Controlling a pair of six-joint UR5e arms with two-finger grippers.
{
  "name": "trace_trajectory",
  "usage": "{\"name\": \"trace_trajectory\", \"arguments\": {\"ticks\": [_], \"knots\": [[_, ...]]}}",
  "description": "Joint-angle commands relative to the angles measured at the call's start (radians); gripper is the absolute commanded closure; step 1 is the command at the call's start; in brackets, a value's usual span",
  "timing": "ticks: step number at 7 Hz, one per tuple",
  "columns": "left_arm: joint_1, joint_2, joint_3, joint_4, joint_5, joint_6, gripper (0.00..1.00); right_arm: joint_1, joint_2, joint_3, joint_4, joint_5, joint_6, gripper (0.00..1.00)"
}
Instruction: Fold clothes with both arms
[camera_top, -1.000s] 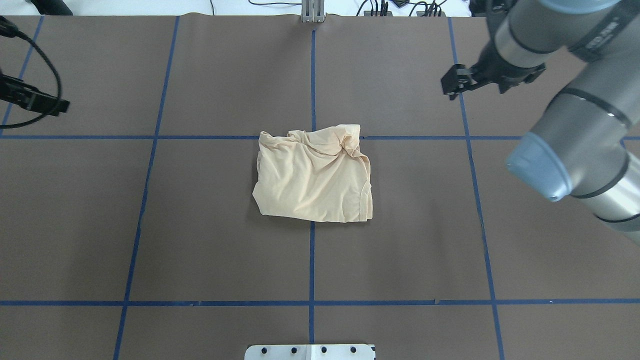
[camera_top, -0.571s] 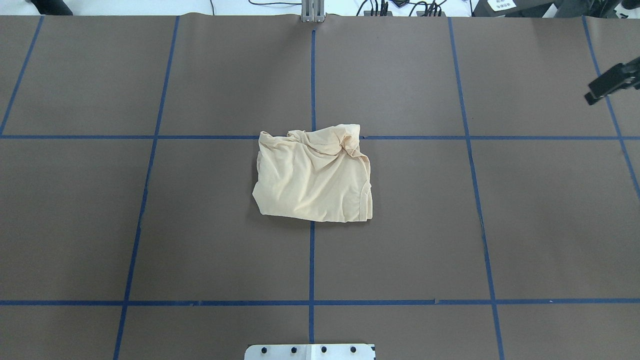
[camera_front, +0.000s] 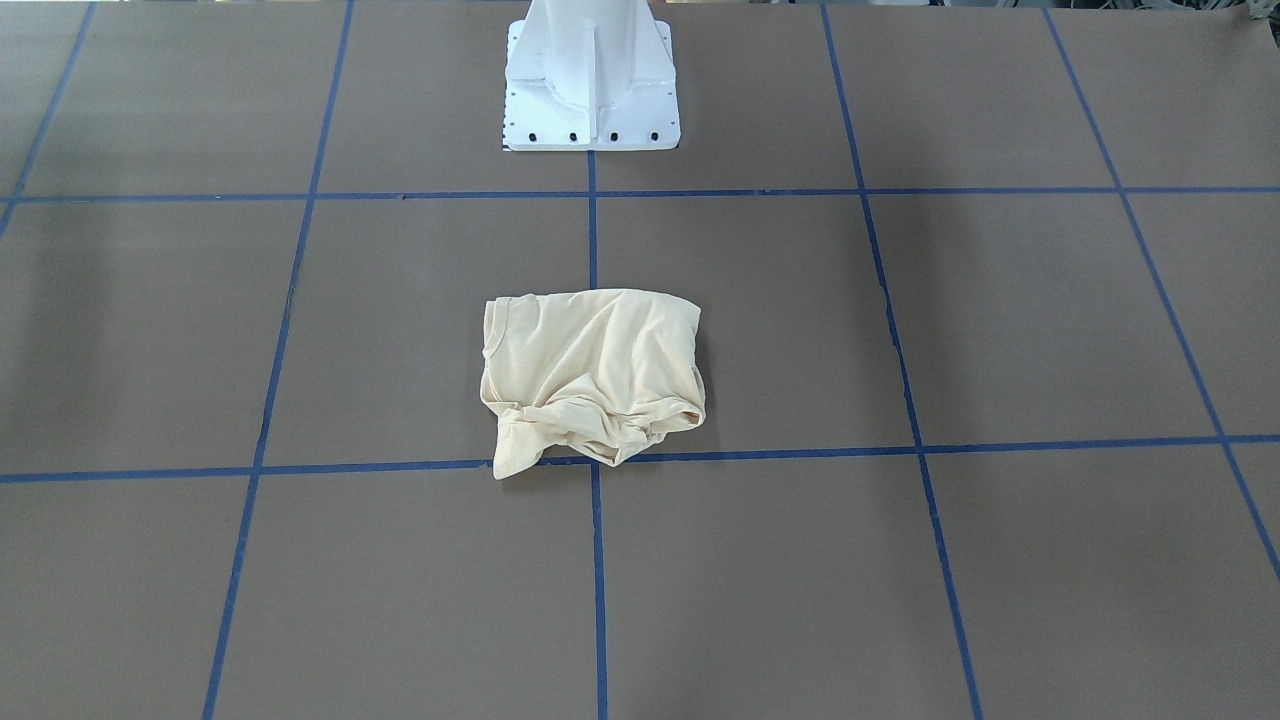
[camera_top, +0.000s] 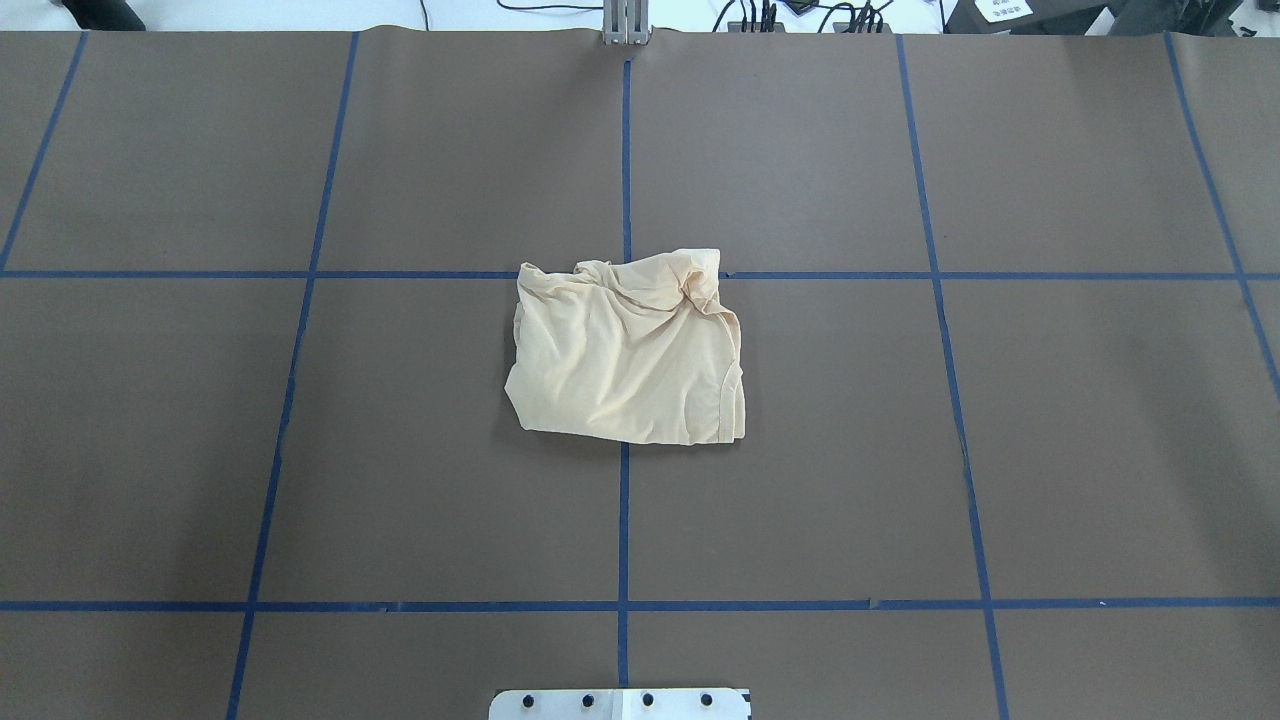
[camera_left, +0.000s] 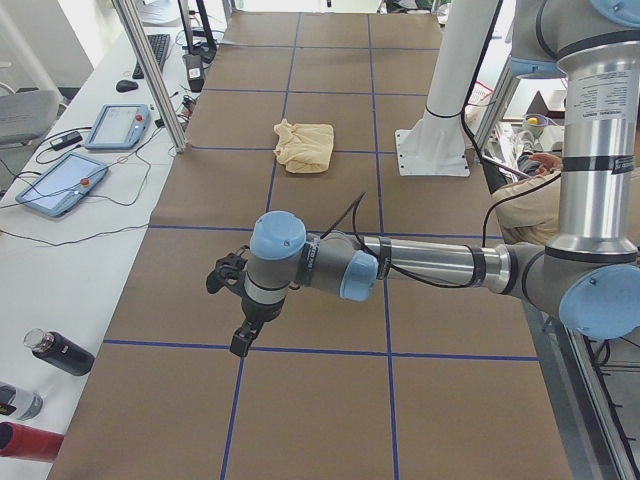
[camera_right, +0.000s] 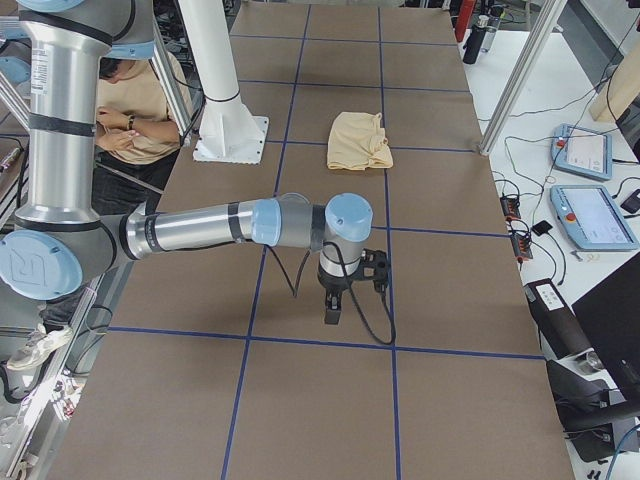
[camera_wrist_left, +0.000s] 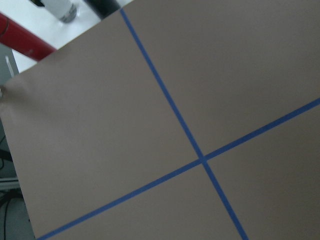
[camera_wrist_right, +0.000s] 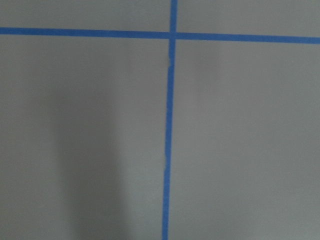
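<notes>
The cream-yellow shirt (camera_top: 625, 355) lies folded into a rumpled, roughly square bundle at the middle of the brown desk (camera_top: 900, 450). It sits across a crossing of the blue tape lines (camera_top: 627, 150), its bunched edge on the side away from the white pedestal (camera_front: 590, 80). It has not shifted from a second ago. Both arms have gone from the overhead view, where the right gripper last showed at the right edge a moment earlier. Side views find the left arm (camera_left: 430, 262) stretched well above the desk's left end, with the left gripper (camera_left: 241, 343) pointing down at the tape. The right arm (camera_right: 190, 228) is stretched likewise at the right end, its right gripper (camera_right: 331, 313) well apart from the shirt. Whether either gripper is open or closed cannot be told.
</notes>
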Motion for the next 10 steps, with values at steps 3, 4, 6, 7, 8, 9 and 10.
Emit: {"name": "trace_trajectory", "arguments": {"ticks": [3, 4, 6, 7, 8, 9, 10], "knots": [[-0.033, 0.042, -0.004, -0.016, -0.096, -0.019, 0.0, 0.012, 0.031, -0.096, 0.221, -0.023, 0.034, 0.0], [-0.03, 0.043, 0.012, -0.014, -0.093, -0.02, 0.0, 0.012, 0.02, -0.084, 0.206, -0.018, 0.028, 0.0], [-0.027, 0.043, 0.022, 0.026, -0.103, -0.16, 0.0, 0.013, 0.006, -0.042, 0.177, -0.003, 0.025, 0.0], [-0.027, 0.055, 0.023, 0.02, -0.106, -0.158, 0.0, 0.013, -0.003, -0.042, 0.176, -0.005, 0.025, 0.0], [-0.027, 0.056, 0.029, 0.012, -0.106, -0.157, 0.0, 0.012, -0.017, -0.044, 0.187, -0.017, 0.017, 0.0], [-0.024, 0.056, 0.035, -0.015, -0.112, -0.157, 0.0, 0.012, -0.021, -0.045, 0.192, -0.002, 0.034, 0.0], [-0.017, 0.056, 0.04, -0.02, -0.113, -0.158, 0.0, 0.012, -0.024, -0.047, 0.192, 0.0, 0.034, 0.0]]}}
